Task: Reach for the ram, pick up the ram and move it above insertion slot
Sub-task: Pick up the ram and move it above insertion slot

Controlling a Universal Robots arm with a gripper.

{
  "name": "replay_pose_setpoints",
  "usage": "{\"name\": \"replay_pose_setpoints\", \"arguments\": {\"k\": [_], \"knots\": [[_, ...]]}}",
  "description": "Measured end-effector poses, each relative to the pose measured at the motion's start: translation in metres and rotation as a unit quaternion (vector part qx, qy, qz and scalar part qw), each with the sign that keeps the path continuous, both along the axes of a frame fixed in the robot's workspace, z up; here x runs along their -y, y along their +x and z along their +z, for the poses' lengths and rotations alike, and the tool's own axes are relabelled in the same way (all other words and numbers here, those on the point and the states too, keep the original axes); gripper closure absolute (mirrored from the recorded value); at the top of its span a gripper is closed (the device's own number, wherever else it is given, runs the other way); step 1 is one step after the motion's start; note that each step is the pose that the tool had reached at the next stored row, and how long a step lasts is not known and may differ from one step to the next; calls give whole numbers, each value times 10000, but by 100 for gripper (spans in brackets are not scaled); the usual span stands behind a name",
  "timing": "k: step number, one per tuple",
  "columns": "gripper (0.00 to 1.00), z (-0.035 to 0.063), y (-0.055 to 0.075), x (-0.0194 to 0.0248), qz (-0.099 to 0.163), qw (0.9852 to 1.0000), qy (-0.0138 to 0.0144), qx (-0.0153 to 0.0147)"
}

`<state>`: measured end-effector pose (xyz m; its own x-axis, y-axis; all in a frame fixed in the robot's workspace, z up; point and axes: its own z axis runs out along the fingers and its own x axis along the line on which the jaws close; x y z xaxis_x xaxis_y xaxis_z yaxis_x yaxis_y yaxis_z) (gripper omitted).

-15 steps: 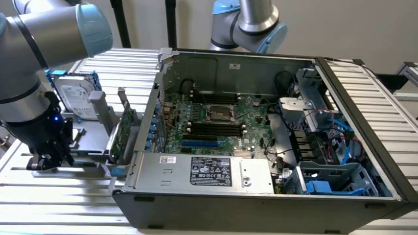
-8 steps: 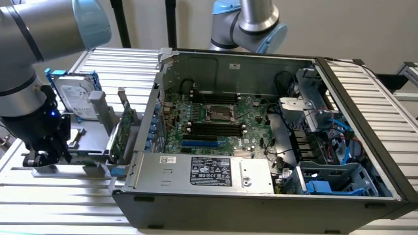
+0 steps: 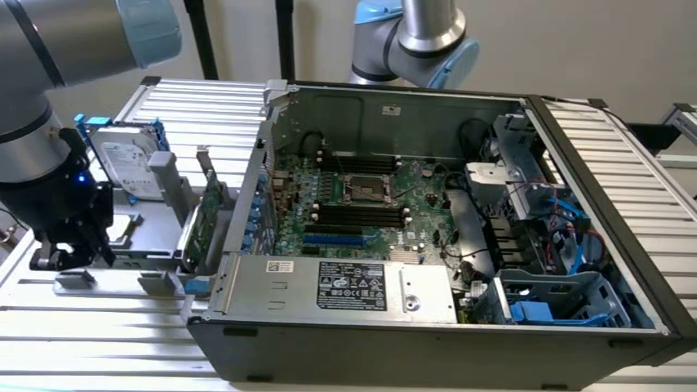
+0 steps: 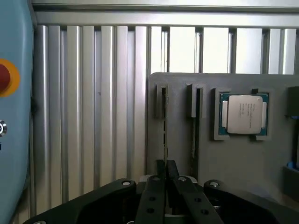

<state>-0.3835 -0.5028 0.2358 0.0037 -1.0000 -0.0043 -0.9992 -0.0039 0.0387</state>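
Ribbed aluminium table (image 4: 93, 116) beneath gripper (image 4: 166, 164), slats running past it. Plain pale wall (image 3: 610, 49) far behind. Black poles (image 3: 286, 41) against wall. Even, soft light.

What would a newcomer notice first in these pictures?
The open black metal computer case dominates the exterior view's middle and right, its green motherboard exposed inside. In the wrist view, the black gripper is shut on a thin ram stick that stands edge-on in a slot of a grey holder plate. A square silver processor chip sits in a recess of the same plate.
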Motion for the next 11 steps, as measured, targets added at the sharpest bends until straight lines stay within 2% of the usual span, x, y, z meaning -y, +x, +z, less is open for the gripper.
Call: {"name": "replay_pose_setpoints", "arguments": {"k": [11], "knots": [[87, 155, 16, 0, 0, 10000, 0, 0]]}}
